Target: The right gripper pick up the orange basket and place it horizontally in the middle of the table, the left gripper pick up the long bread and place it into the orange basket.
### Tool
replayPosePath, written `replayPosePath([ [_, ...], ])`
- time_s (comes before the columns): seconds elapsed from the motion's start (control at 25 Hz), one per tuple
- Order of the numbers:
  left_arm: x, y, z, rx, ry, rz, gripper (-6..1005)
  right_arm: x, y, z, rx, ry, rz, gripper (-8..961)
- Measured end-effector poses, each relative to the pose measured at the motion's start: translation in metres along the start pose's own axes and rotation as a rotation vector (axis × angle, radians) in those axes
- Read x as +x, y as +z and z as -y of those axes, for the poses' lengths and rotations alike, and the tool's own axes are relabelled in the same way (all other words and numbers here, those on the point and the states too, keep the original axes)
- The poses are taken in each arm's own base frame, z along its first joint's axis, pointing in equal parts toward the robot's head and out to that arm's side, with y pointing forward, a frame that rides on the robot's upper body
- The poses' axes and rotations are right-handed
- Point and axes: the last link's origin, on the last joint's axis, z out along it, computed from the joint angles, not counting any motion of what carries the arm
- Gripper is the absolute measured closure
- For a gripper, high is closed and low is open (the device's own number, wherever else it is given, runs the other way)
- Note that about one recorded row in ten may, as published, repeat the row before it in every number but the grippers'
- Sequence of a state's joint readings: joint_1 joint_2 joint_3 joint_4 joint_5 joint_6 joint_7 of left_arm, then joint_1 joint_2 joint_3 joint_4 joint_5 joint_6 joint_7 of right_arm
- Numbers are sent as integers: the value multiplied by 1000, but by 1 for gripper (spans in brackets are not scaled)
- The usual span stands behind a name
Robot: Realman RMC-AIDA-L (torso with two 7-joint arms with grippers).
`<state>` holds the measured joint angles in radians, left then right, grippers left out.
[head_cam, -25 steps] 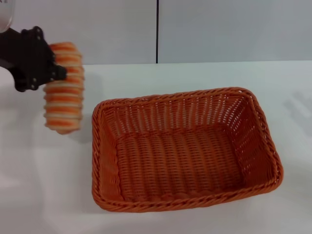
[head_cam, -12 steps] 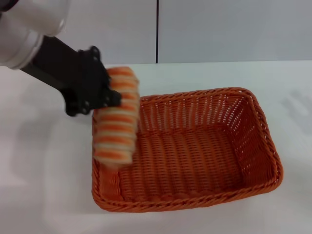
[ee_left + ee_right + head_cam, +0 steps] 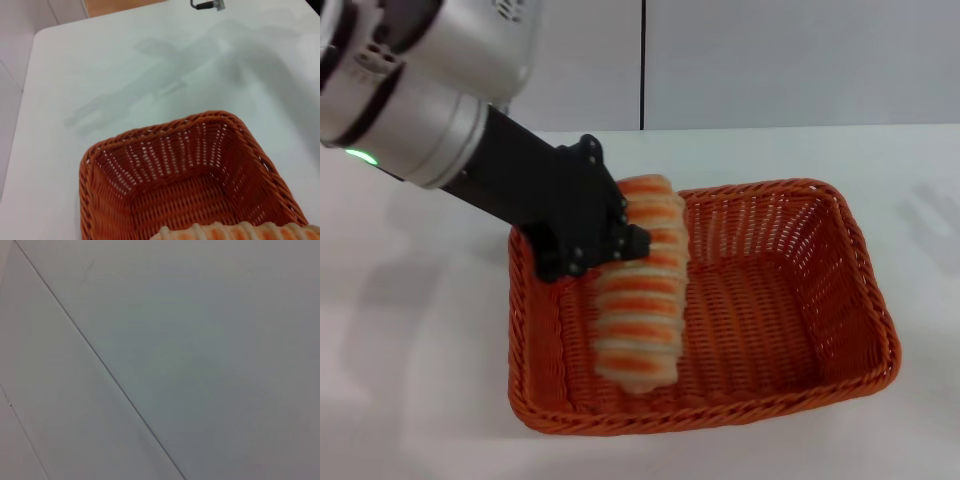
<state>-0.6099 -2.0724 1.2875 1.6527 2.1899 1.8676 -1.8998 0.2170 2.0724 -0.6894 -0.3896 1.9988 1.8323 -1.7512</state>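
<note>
Long bread [image 3: 642, 283] now above orange basket [image 3: 840, 290]

The orange wicker basket [image 3: 740, 300] lies open-side up on the white surface [image 3: 420, 380]; the striped long bread [image 3: 642, 285] hangs upright (orange and cream ridges) over its left half — clamped by the left gripper [image 3: 620, 235].

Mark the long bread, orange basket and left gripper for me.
long bread [image 3: 642, 290]: head view, middle of the striped loaf.
orange basket [image 3: 882, 330]: head view, braided rim on its right side.
left gripper [image 3: 620, 240]: head view, black claw gripping the loaf.
</note>
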Motion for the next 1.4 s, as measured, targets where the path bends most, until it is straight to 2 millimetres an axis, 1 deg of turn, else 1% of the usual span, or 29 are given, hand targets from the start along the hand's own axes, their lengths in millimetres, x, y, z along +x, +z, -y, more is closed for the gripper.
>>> replayPosePath([
  [0.12,2,3,1,5,-19,-29,989,0,0,0,0,1,-3,288],
  [0.32,4,2,3,12,-23,-88,989,3,-2,0,6,3,-8,288],
  [0.64,-2,3,4,5,-66,-99,843,7,-6,-1,17,6,-4,287],
  [0.72,-3,1,4,18,-72,-104,806,7,-6,-1,16,6,-4,287],
  [0.84,-8,-7,7,58,-84,-123,711,7,-5,-1,13,6,-4,287],
  [0.96,-18,-22,14,134,-118,-158,616,7,-6,-2,13,6,-4,287],
  [1.08,-32,-39,16,208,-140,-231,450,6,-8,-1,19,2,-2,288],
  [1.12,-40,-49,15,249,-146,-284,395,6,-8,-1,19,2,-2,288],
  [1.16,-43,-53,14,270,-147,-315,340,5,-9,-1,21,0,-1,288],
  [1.2,-50,-61,13,314,-152,-369,311,4,-9,-1,22,-3,-1,288],
  [1.32,-73,-75,10,442,-179,-495,223,1,-10,0,24,-19,-3,288],
  [1.4,-94,-78,8,534,-215,-592,165,-2,-9,1,26,-43,-4,288],
])
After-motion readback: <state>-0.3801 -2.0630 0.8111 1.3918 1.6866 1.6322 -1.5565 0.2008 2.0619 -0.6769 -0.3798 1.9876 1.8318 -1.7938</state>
